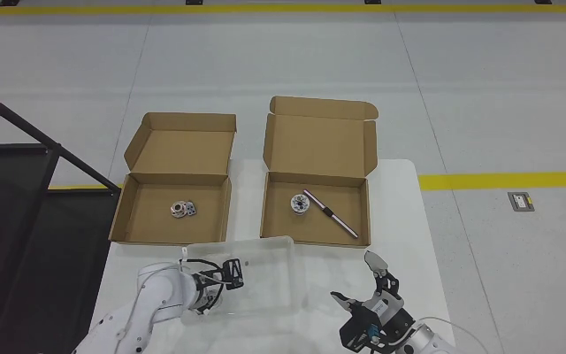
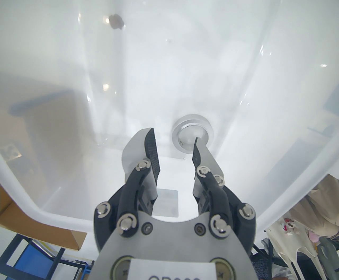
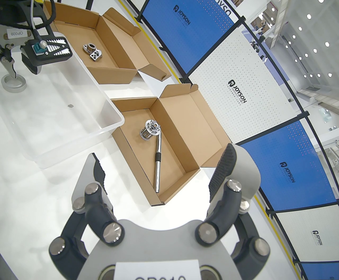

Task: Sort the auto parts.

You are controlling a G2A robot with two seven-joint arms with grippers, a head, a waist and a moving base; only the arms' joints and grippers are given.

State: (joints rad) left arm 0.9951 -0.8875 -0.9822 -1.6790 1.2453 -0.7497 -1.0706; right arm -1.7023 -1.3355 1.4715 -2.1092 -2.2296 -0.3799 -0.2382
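An industrial hall: yellow floor lines [image 1: 491, 180], perforated partition panels [image 3: 259, 66], ceiling lights [image 3: 315, 50].

In the left wrist view one finger [image 2: 196, 156] of the left gripper [image 2: 173, 135] covers the near edge of the silver ring [image 2: 185, 132] (touching it or not, I cannot tell). A small dark speck [image 2: 116, 21] on the floor of the clear bin [image 2: 39, 209] is too blurred to identify

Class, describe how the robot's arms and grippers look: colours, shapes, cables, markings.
The left gripper and right gripper match: a silver base plate with a white printed label, black linkages with silver pins, and two curved silver fingers faced with black ribbed pads. The left arm has a white casing; black cables and a teal connector sit at its wrist.
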